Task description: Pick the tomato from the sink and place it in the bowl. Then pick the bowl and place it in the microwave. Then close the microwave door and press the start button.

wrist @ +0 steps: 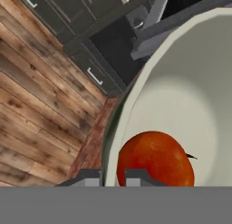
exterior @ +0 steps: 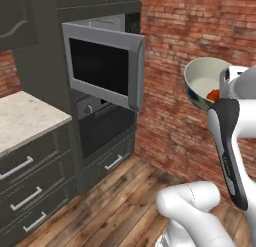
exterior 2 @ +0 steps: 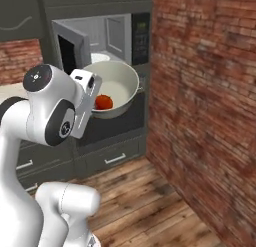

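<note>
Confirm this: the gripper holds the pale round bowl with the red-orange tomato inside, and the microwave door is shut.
Not quite. The silver-framed microwave door stands open, as the left base view shows. The gripper does hold the pale round bowl with the red-orange tomato inside.

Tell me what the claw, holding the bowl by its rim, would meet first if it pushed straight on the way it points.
Past the bowl rim it grips, the claw looks down toward the wooden floor by the lower drawers; probably the floor first, though depth is unclear.
</note>
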